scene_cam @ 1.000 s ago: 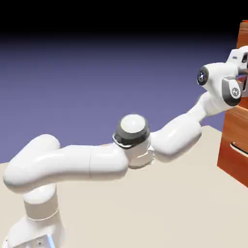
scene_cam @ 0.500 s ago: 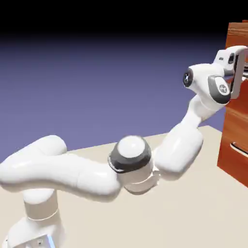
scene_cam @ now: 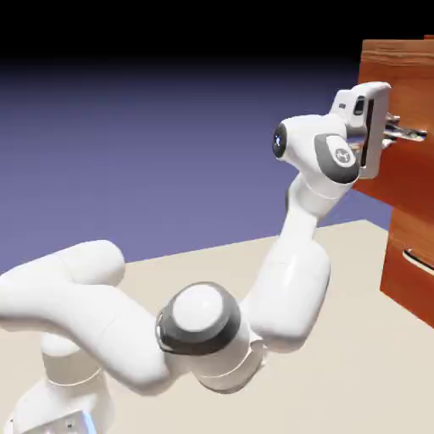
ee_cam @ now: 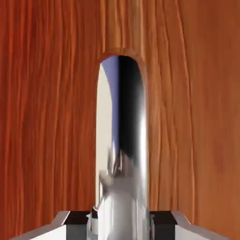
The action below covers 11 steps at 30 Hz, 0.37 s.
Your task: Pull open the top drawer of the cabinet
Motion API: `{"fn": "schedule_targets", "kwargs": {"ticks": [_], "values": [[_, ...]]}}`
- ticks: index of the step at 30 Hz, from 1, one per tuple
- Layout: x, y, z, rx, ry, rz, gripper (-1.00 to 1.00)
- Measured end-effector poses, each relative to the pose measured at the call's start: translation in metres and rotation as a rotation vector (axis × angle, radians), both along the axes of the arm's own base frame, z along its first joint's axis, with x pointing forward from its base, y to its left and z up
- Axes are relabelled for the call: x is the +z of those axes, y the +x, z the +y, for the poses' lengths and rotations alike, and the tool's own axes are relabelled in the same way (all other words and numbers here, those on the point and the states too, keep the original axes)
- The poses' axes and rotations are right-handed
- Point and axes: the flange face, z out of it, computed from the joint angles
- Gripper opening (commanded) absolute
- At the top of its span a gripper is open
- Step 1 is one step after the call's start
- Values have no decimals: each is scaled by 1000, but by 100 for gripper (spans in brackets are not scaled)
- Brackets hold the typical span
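Observation:
The top drawer (scene_cam: 398, 76) sticks out toward the exterior view's left from the cabinet (scene_cam: 414, 284), well past the drawer below it. My gripper (scene_cam: 398, 134) is pressed against its reddish-brown front and shut on the silver bar handle. In the hand view the drawer's wood front (ee_cam: 47, 117) fills the picture. The handle (ee_cam: 133, 122) runs down the middle of it as a mirror-like bar. It passes between my gripper (ee_cam: 121, 221), whose two grey fingertips (ee_cam: 63, 224) flank it at the bottom edge.
A lower drawer with its own silver handle (scene_cam: 417, 259) stays flush in the cabinet at the right edge. The beige table (scene_cam: 356, 373) lies under the arm. My elbow (scene_cam: 199, 320) is folded low over the table, near the base.
The top drawer has slid out toward the exterior view's left, and my hand has moved left with its handle. The elbow has dropped and swung back toward the base.

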Motion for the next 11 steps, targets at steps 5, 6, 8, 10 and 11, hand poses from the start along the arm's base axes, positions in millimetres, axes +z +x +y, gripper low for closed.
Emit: {"fn": "schedule_targets", "kwargs": {"ticks": [5,6,8,10,11], "values": [[0,-52,0,0,0,0,-100],[0,-63,0,0,0,0,-100],[0,-83,0,0,0,0,100],[0,-83,0,-1,0,-3,100],[1,-95,-1,-1,1,-3,100]]}}
